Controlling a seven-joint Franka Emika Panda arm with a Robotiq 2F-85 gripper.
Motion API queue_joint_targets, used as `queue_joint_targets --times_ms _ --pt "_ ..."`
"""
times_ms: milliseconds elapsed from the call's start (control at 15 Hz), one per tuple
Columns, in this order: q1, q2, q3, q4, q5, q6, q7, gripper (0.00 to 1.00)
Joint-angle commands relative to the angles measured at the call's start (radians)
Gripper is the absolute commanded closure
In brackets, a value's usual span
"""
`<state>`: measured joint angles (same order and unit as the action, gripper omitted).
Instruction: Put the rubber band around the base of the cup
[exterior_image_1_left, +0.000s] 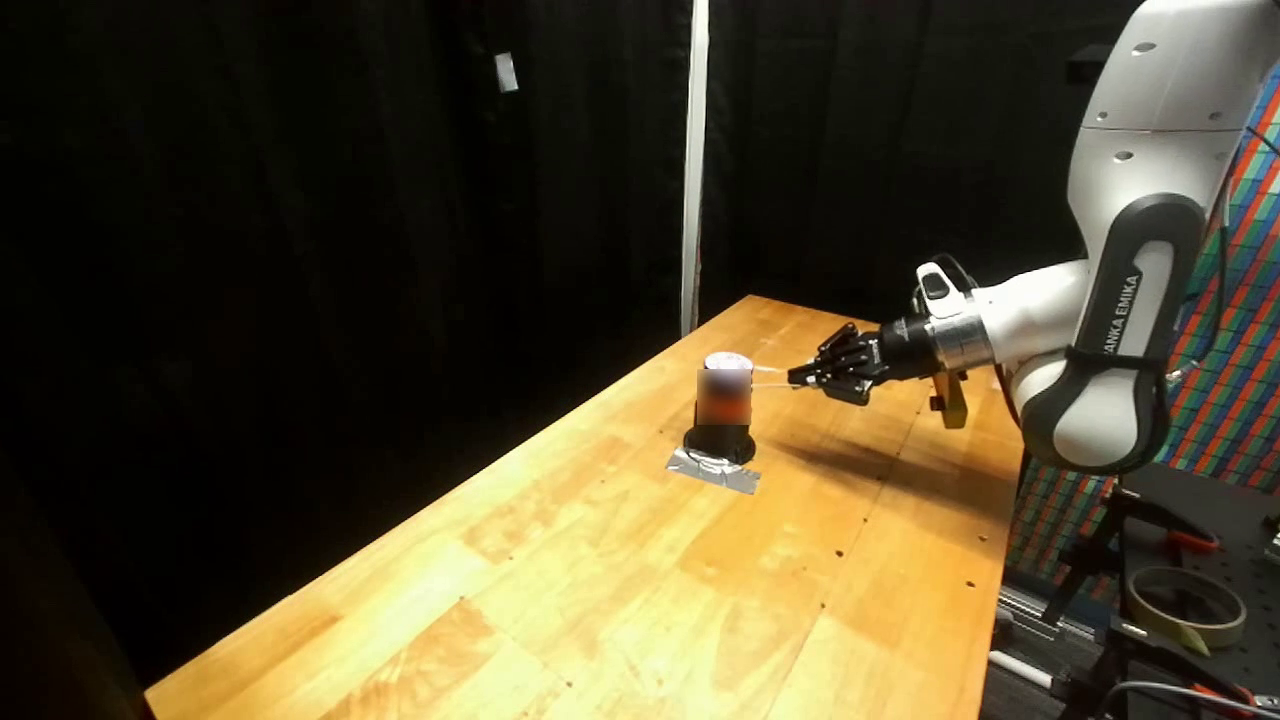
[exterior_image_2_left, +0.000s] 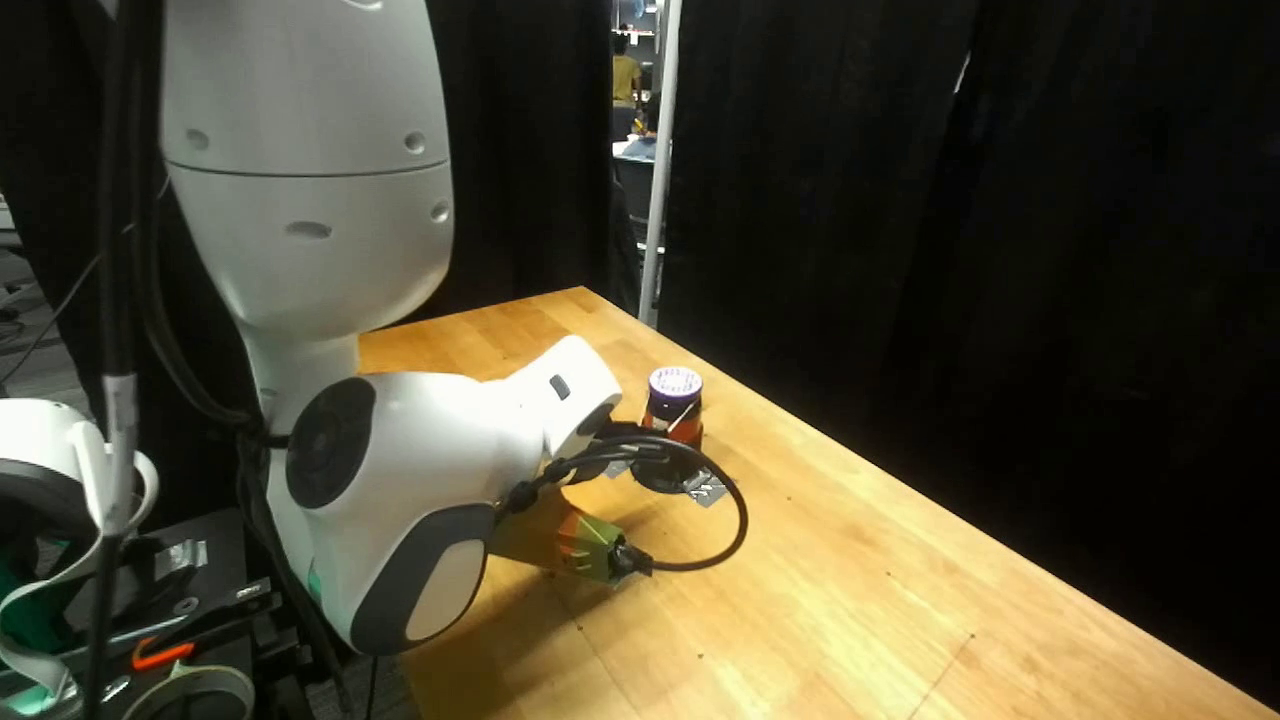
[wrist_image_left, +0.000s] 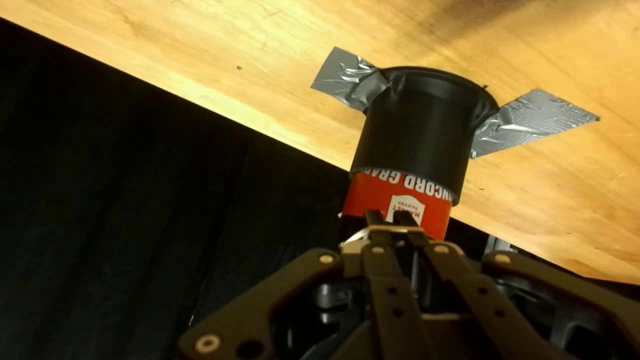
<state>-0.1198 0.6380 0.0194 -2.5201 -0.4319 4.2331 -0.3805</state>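
The cup is a short upright cylinder with an orange-red body (exterior_image_1_left: 724, 408), a dark top band and a pale lid. It stands in a black holder (wrist_image_left: 417, 130) taped to the wooden table. In the wrist view the cup (wrist_image_left: 370, 195) appears upside down, its top behind my fingers. My gripper (exterior_image_1_left: 797, 377) is beside the cup's upper part, a short distance away. Its fingers (wrist_image_left: 389, 217) are nearly shut. The pale rubber band (wrist_image_left: 395, 228) crosses both fingertips. Its strands (exterior_image_1_left: 770, 386) stretch from the fingertips to the cup's upper part. Its far side is hidden.
Silver tape (exterior_image_1_left: 715, 470) fixes the holder's base to the table (exterior_image_1_left: 620, 580). The table's edge and a black curtain (exterior_image_1_left: 350, 250) lie close behind the cup. A camera cable (exterior_image_2_left: 735, 500) loops out from the wrist. A tape roll (exterior_image_1_left: 1185, 605) lies on a side stand.
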Motion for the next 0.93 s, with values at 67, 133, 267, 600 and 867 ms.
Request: queue_joint_targets --times_ms 67,133,267,600,867 --pt "-0.176 -0.021 0.179 0.04 -0.008 -0.016 -0.047 0.87" --pt "-0.11 0.015 0.112 0.012 -0.007 0.091 -0.032 0.87" --pt "-0.254 -0.012 0.253 0.047 -0.017 -0.013 -0.067 0.87" --pt "-0.333 -0.003 0.317 0.03 -0.01 -0.014 -0.105 0.89" --pt "-0.253 -0.039 0.194 -0.026 -0.059 -0.033 -0.055 0.65"
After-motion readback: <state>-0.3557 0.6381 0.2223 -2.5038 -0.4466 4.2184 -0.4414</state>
